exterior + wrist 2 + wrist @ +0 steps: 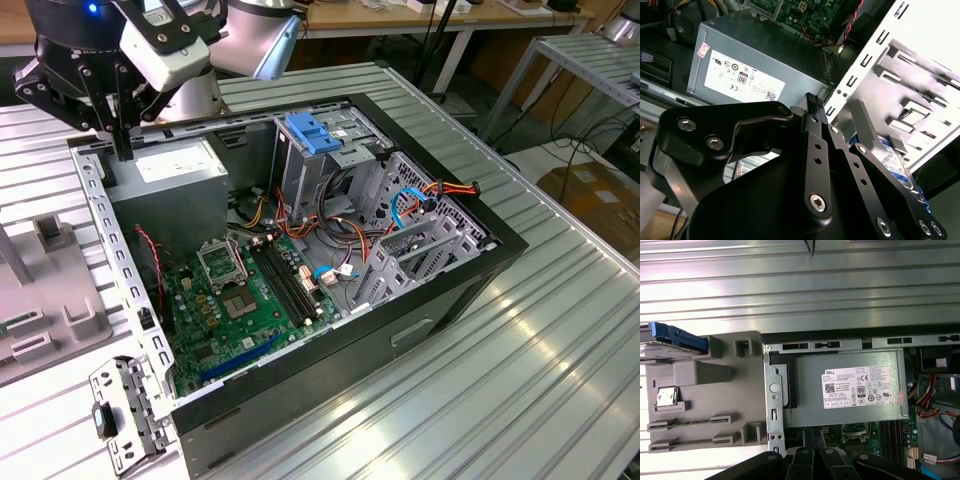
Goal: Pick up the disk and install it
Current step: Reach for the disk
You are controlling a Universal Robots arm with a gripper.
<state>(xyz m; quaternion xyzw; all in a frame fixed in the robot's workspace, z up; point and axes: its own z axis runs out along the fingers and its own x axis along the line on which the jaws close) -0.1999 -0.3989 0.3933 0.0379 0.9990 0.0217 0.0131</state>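
Slatted table (540, 380): bears the open computer case (420, 320).
In the case: power supply (170, 170) in the far corner, toward the exterior view's left; motherboard (250, 300) on the floor before it; drive cage (320, 160) to the supply's right.
Fixture block (60, 320): beside the case, on the exterior view's left.
Disk (675, 340): on the block's corner.
Gripper (122, 150): over the case edge, just beside the supply.

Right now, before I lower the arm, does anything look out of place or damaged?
Nothing looks damaged or spilled. The disk sits on the grey holder beside the case; the gripper, shut and empty, hangs by the power supply. One oddity: a metal bracket lies outside the case's corner.
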